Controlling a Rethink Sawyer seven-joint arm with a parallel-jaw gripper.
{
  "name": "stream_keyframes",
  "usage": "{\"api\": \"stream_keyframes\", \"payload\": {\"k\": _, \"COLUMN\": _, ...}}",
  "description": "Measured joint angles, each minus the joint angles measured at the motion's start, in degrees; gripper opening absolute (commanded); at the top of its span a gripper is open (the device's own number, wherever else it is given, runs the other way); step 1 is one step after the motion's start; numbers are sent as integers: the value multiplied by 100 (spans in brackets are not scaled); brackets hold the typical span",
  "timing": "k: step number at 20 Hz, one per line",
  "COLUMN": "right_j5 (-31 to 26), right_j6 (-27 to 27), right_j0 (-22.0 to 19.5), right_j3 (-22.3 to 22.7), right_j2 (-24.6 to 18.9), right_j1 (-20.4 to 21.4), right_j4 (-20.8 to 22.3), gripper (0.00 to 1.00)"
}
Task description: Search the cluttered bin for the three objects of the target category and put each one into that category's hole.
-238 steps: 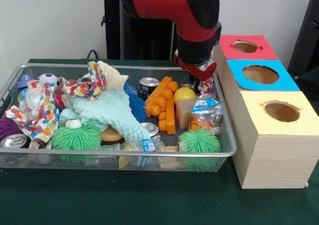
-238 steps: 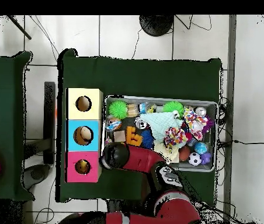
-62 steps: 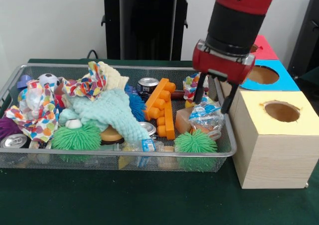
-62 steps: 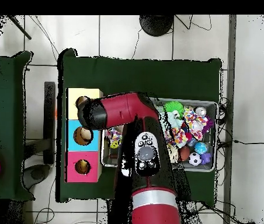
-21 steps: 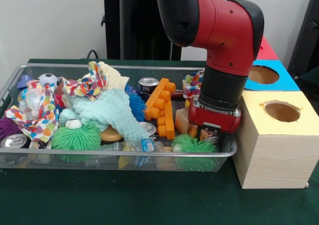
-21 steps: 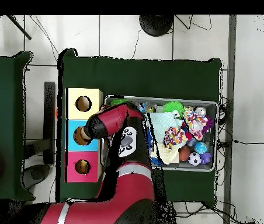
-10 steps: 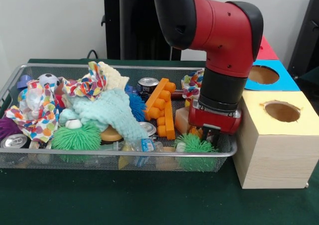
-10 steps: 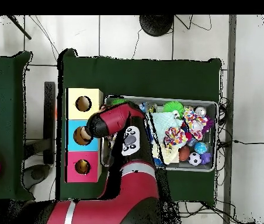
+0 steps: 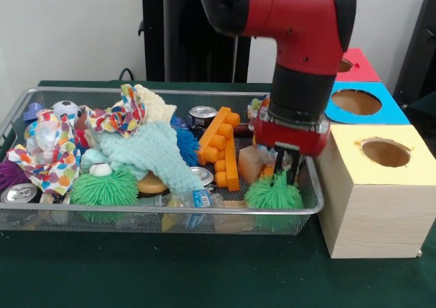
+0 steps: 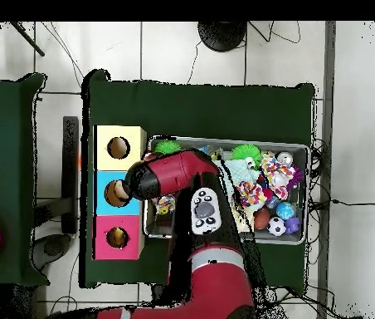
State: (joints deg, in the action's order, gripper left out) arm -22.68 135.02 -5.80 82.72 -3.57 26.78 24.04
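The wire mesh bin (image 9: 20,107) sits on the green tabletop (image 9: 170,274), packed with clutter. At its left end lie a drinks can (image 9: 18,193), a spotted cloth (image 9: 51,151) and a small football (image 9: 66,108). Next comes a green spiky ball (image 9: 105,187) against the near wall, then a pale mint knitted cloth (image 9: 155,152) draped across the middle. Past that stand a second can (image 9: 203,114) near the far wall and an orange toy brick (image 9: 223,146). A second green spiky ball (image 9: 274,193) rests in the near right corner. The gripper (image 9: 281,167) is down at this ball, inside the bin's right end; its fingers (image 9: 294,168) point down, drawn close together, and I cannot tell whether they are pinching anything. Right of the bin stand 3 wooden boxes: the yellow-topped box (image 9: 378,189) nearest, the blue-topped box (image 9: 361,103) behind it, and the red-topped box (image 9: 351,64) furthest back.
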Motion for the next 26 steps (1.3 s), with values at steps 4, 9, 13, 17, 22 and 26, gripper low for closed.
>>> {"api": "stream_keyframes", "payload": {"k": 4, "right_j5": -219, "right_j6": 0, "right_j0": -133, "right_j3": 393, "right_j2": -84, "right_j1": 493, "right_j4": -134, "gripper": 0}}
{"api": "stream_keyframes", "payload": {"k": 9, "right_j5": -499, "right_j6": 0, "right_j0": -150, "right_j3": 680, "right_j2": -84, "right_j1": 959, "right_j4": -203, "gripper": 0}}
{"api": "stream_keyframes", "payload": {"k": 13, "right_j5": -547, "right_j6": 0, "right_j0": -150, "right_j3": 823, "right_j2": -84, "right_j1": 1194, "right_j4": -216, "gripper": 0}}
{"api": "stream_keyframes", "payload": {"k": 17, "right_j5": -547, "right_j6": 0, "right_j0": -150, "right_j3": 901, "right_j2": -85, "right_j1": 1288, "right_j4": -212, "gripper": 0}}
{"api": "stream_keyframes", "payload": {"k": 22, "right_j5": -547, "right_j6": 0, "right_j0": -148, "right_j3": 916, "right_j2": -85, "right_j1": 1263, "right_j4": -209, "gripper": 0}}
{"api": "stream_keyframes", "payload": {"k": 26, "right_j5": -547, "right_j6": 0, "right_j0": -147, "right_j3": 915, "right_j2": -85, "right_j1": 1066, "right_j4": -210, "gripper": 0}}
